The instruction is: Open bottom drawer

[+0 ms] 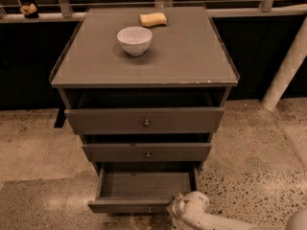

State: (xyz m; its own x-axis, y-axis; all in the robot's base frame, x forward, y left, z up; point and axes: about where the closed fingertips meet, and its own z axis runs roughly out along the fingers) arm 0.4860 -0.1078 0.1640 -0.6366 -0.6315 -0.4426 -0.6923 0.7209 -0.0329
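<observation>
The bottom drawer (144, 185) of the grey-brown cabinet is pulled out toward the camera, and its plain grey inside shows with nothing in it. Its narrow front (129, 207) carries a tiny brass knob (149, 209). My gripper (178, 206), on the end of the white arm (206, 218) coming in from the lower right, sits at the right end of that drawer front, against or very close to it. What it touches is hidden by the wrist.
The middle drawer (147, 152) and the top drawer (145, 120) sit above, each slightly out. A white bowl (135, 40) and a yellow sponge (153, 19) rest on the cabinet top (192, 56). A white post (287, 71) stands at right on the speckled floor.
</observation>
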